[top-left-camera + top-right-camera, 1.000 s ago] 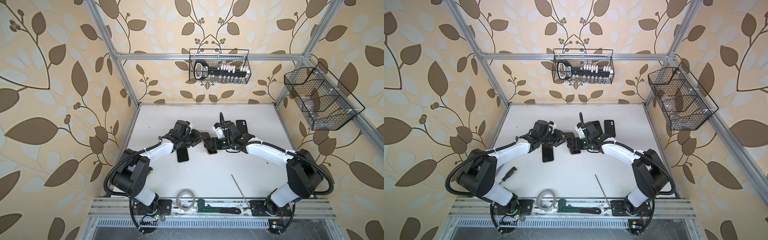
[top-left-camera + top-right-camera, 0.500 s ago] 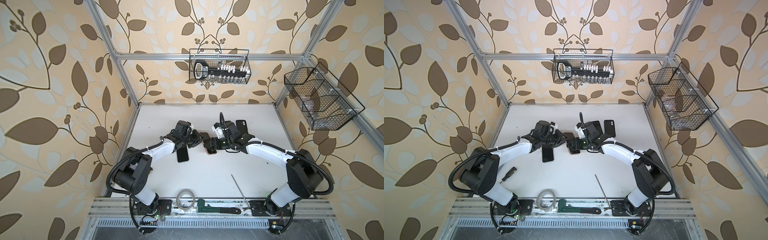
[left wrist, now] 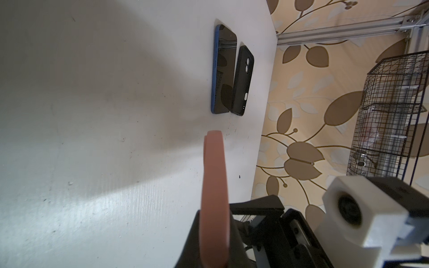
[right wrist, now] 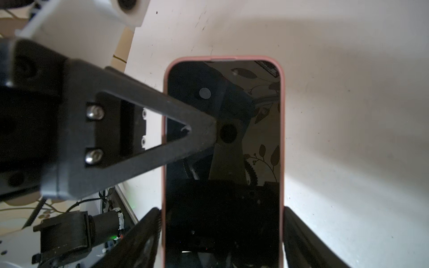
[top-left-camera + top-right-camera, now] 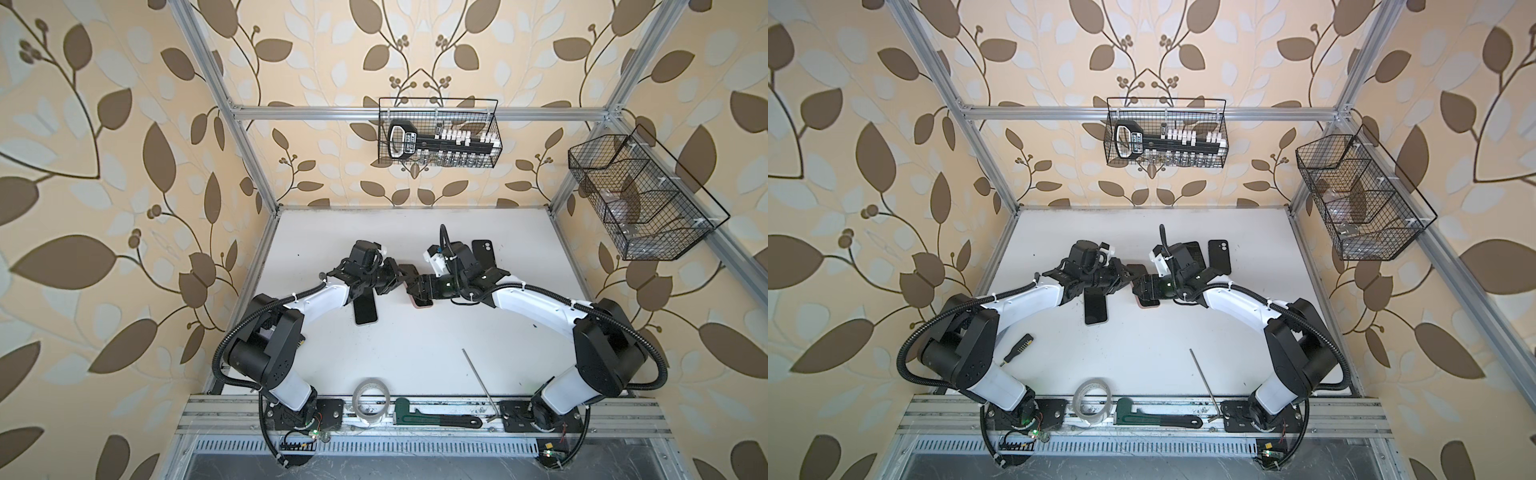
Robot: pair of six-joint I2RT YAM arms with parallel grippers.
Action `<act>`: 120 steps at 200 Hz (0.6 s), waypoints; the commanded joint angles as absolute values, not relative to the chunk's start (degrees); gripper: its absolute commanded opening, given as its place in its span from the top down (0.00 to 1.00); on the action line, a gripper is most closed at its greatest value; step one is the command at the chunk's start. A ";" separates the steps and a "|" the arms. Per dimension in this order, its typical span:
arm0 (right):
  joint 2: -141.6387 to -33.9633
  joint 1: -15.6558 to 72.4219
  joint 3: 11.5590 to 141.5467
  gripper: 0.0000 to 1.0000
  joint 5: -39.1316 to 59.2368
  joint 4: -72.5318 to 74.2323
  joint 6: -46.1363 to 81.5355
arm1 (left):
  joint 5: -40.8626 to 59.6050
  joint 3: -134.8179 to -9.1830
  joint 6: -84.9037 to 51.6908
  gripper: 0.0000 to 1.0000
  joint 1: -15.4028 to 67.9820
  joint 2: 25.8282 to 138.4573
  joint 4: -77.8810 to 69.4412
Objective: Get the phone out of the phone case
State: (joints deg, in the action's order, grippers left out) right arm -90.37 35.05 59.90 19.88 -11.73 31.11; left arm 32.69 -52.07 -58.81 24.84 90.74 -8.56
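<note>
The phone point(image 4: 232, 162) sits screen-up in its pink phone case point(image 4: 222, 58) at the table's middle, seen in both top views point(image 5: 422, 301) point(image 5: 1148, 303). My left gripper point(image 3: 214, 213) point(image 5: 405, 276) point(image 5: 1127, 276) is shut on one long edge of the pink case point(image 3: 213, 174). One of its fingers point(image 4: 185, 125) lies over the screen's rim. My right gripper point(image 4: 222, 208) point(image 5: 415, 289) point(image 5: 1142, 289) straddles the phone's near end, with a finger pressed against each side of the case.
A bare black phone point(image 5: 365, 309) lies just under the left gripper. A blue phone point(image 3: 222, 69) and an empty black case point(image 3: 242, 81) lie behind the right arm. Near the front are a screwdriver handle point(image 5: 1017, 347), tape roll point(image 5: 371, 401), wrench point(image 5: 436, 417) and metal rod point(image 5: 480, 382).
The left jaws have closed onto the pink case's edge. The right jaws are closed against the case's sides. Both arms stay almost where they were.
</note>
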 commanded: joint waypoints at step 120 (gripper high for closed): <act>-65.01 17.38 40.18 0.17 36.11 3.54 43.65 | 16.32 -45.86 -74.77 1.00 25.62 84.43 -49.56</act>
State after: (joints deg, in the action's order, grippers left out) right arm -67.11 18.98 43.68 29.93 -2.81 38.26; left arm 19.97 -47.33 -68.23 25.10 85.69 -30.44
